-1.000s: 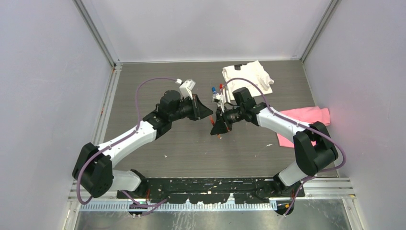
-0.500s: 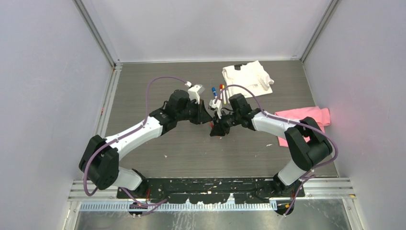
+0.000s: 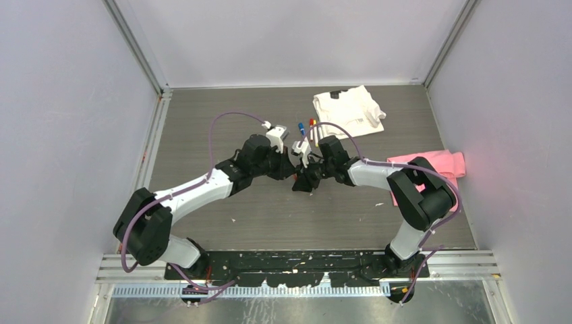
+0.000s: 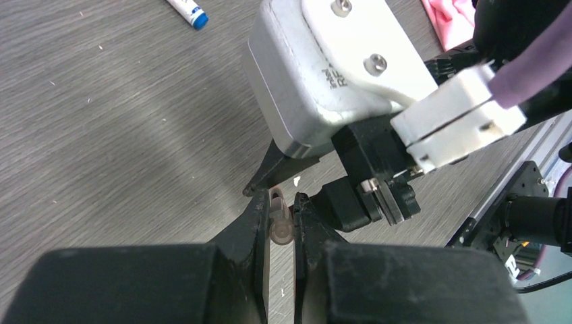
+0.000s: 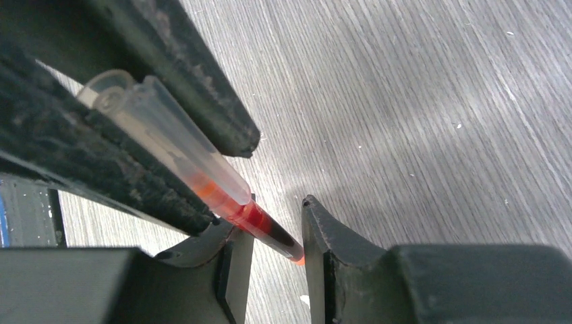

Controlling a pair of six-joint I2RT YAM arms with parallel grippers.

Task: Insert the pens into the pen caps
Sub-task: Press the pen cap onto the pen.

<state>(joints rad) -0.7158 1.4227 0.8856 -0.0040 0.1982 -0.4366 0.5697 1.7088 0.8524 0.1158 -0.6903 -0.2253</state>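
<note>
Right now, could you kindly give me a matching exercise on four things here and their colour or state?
Things: 1 left hand; 2 right hand; 3 back cloth; 4 side cloth.
States: A pink; B open around the pen's red end; C white; D shut on the pen's clear end.
Pairs: 1-D; 2-B; 3-C; 4-A.

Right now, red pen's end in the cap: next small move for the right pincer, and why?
Probably open the right pincer wider and then close it on the red pen again. The pen's front already sits inside the translucent cap, which the left pincer clamps. A gap shows between the pen and one right finger, so that grip looks loose.
</note>
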